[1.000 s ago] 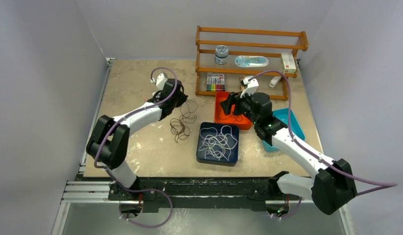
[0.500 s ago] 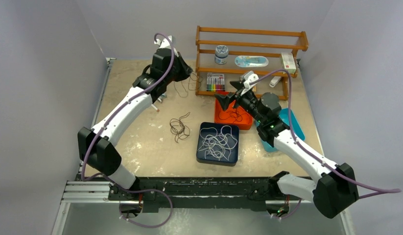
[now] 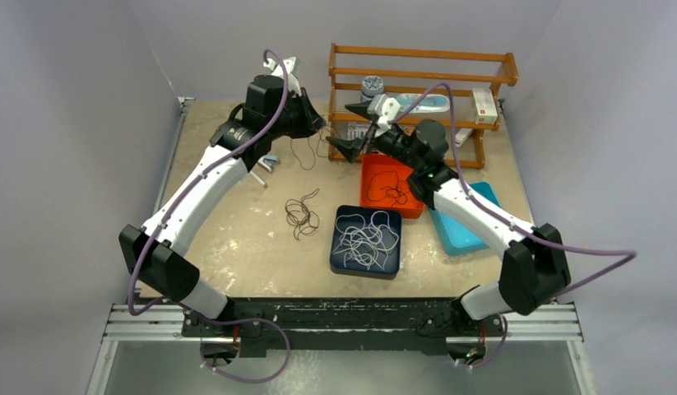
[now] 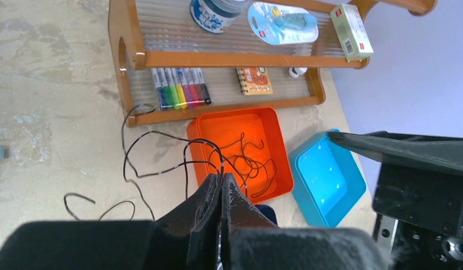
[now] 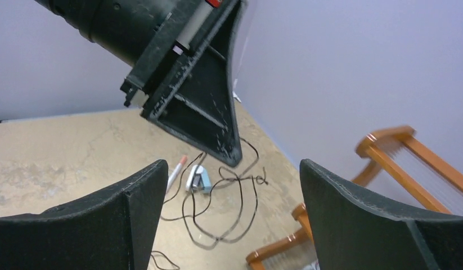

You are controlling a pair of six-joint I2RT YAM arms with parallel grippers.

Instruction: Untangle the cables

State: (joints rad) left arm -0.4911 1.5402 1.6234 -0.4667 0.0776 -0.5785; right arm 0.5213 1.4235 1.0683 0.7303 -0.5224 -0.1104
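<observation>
My left gripper (image 3: 318, 123) is raised near the rack's left end, shut on a thin black cable (image 4: 161, 169). That cable hangs from the tips (image 4: 221, 179) in loops down to the table (image 5: 240, 197). My right gripper (image 3: 341, 148) hovers just right of it with its jaws wide open and nothing between them (image 5: 234, 225). It faces the left gripper's fingers (image 5: 206, 112). Another dark cable (image 3: 388, 188) lies in the orange tray (image 3: 409, 207). White cables (image 3: 366, 239) fill the navy tray (image 3: 335, 247). A dark tangle (image 3: 300, 216) lies on the table.
A wooden rack (image 3: 421, 78) with markers (image 3: 362, 137), a tin and small packs stands at the back. A blue tray (image 3: 465, 232) sits right of the orange one. A small clip-like item (image 3: 271, 162) and a pen (image 3: 261, 179) lie under the left arm.
My left arm lifted from the table toward the back, carrying the black cable up. My right gripper left the orange tray, opened wide and swung left toward the left gripper.
</observation>
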